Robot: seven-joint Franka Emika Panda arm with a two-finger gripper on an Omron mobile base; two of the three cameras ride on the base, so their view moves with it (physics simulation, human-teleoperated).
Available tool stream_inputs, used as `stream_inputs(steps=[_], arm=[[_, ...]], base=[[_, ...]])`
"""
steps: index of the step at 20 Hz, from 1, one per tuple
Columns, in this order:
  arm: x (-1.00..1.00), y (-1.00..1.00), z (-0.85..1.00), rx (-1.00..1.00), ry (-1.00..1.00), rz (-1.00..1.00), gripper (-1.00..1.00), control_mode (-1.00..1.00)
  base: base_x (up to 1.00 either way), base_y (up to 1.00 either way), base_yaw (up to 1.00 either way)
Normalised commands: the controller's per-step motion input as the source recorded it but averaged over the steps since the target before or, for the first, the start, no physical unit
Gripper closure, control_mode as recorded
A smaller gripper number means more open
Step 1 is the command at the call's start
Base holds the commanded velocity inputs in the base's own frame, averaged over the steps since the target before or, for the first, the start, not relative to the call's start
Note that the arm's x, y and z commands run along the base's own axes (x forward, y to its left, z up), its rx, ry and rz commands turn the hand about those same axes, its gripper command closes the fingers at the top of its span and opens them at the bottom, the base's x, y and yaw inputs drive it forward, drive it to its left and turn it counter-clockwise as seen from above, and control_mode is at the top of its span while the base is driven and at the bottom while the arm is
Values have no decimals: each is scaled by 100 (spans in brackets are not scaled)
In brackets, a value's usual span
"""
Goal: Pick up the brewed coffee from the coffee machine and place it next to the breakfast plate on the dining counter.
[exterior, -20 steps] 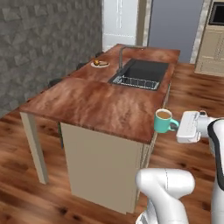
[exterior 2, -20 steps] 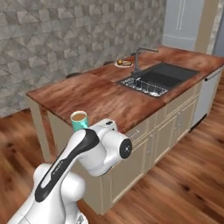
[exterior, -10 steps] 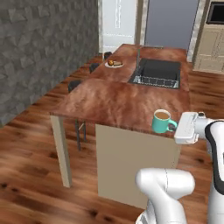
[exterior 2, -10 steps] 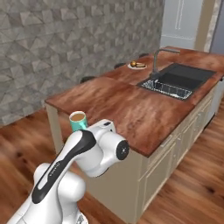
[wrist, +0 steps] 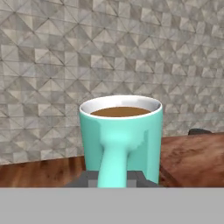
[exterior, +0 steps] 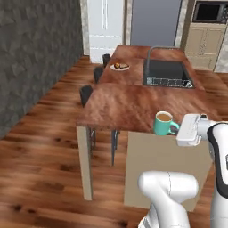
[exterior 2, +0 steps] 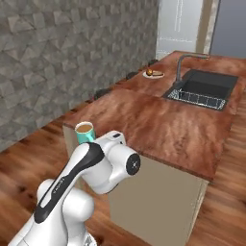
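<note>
- The brewed coffee is a teal mug, upright, with light brown coffee level near its rim; it sits at centre right of the left base view, carried in the air in front of the near edge of the dining counter.
- In the right base view the mug shows at left of centre, just above the arm's white wrist, off the counter's near left corner.
- In the hand view the mug fills the middle of the frame, its handle turned straight toward the camera and running down to the bottom.
- The gripper holds the mug by that handle side; the two dark fingertips sit closed against the handle's base, one on each side.
- The counter is a long reddish-brown wood-grain island on beige cabinet sides, running from the middle of the frame toward the top.
- A dark inset sink with a curved faucet lies in its far right part.
- The breakfast plate, small and white with food on it, rests near the far left edge of the counter, well apart from the mug; in the right base view it sits in the upper middle.
- Dark stools stand along the counter's left side.
- The floor is reddish wood planks; a grey stone-patterned wall fills the left.
</note>
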Motion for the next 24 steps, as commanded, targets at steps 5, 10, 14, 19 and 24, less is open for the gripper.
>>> stream_inputs(steps=[5,10,14,19,24], arm=[[0,0,0,0,0,0,100,100],[0,0,0,0,0,0,100,100],[0,0,0,0,0,0,100,100],[0,0,0,0,0,0,100,100],[0,0,0,0,0,0,100,100]], base=[[48,100,-40],[52,100,-43],[31,100,-41],[21,100,-35],[38,100,-34]])
